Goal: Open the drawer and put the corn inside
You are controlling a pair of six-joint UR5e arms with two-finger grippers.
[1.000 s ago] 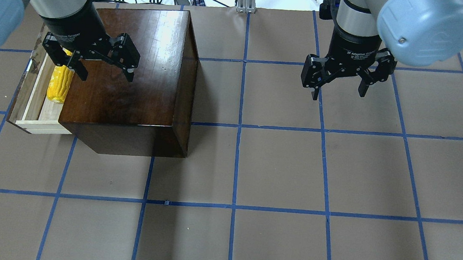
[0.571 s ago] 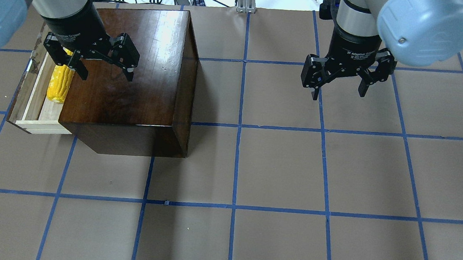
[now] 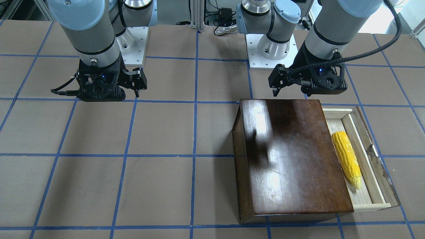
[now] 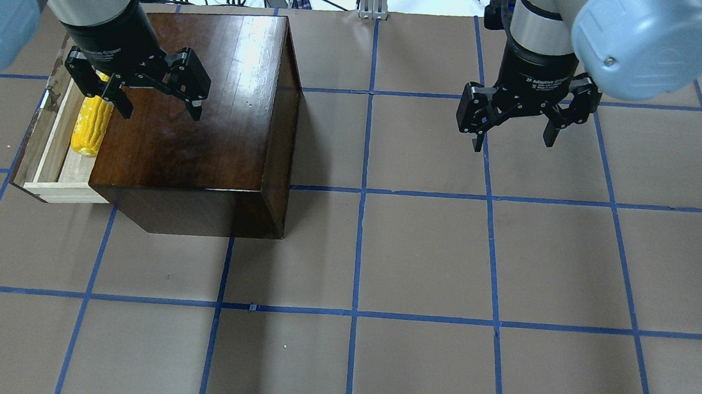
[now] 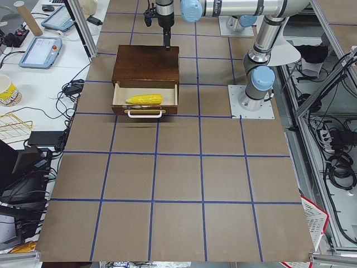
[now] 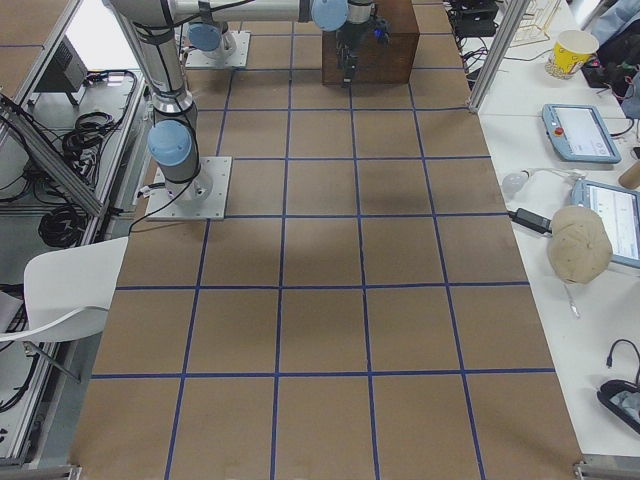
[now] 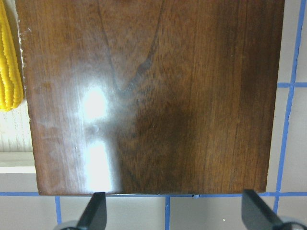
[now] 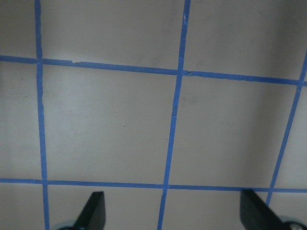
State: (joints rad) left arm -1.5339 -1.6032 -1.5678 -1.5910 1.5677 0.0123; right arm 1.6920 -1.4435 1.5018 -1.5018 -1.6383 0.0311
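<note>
Corn (image 3: 347, 158) is in the drawer (image 3: 372, 206). It lies flat on the pale floor, lengthwise along the tray, with the tapered tip toward the far end from the robot. From above it sits just beside the edge of the box (image 3: 292, 156) top, apart from the dark front panel.

The drawer stands pulled out of the box on the robot's left side. In the left side view I can see its light handle (image 5: 145, 114) on the front panel.

Left gripper (image 4: 159, 114) hangs above the box top, near the drawer side. Its jaws are spread wide and hold nothing. From overhead, one finger (image 4: 120, 105) overlaps the far end of the corn. I cannot tell any contact from that view, and the front view shows the gripper up off the box. The left wrist camera shows the box's edge and taped table between the fingertips and glossy box top beyond, with a sliver of corn at the frame's edge.

Right gripper (image 4: 513, 144) is also spread and empty. It hangs over bare table (image 4: 422, 255), well apart from the box. Its wrist camera sees only brown surface and blue tape lines (image 8: 172, 120).
</note>
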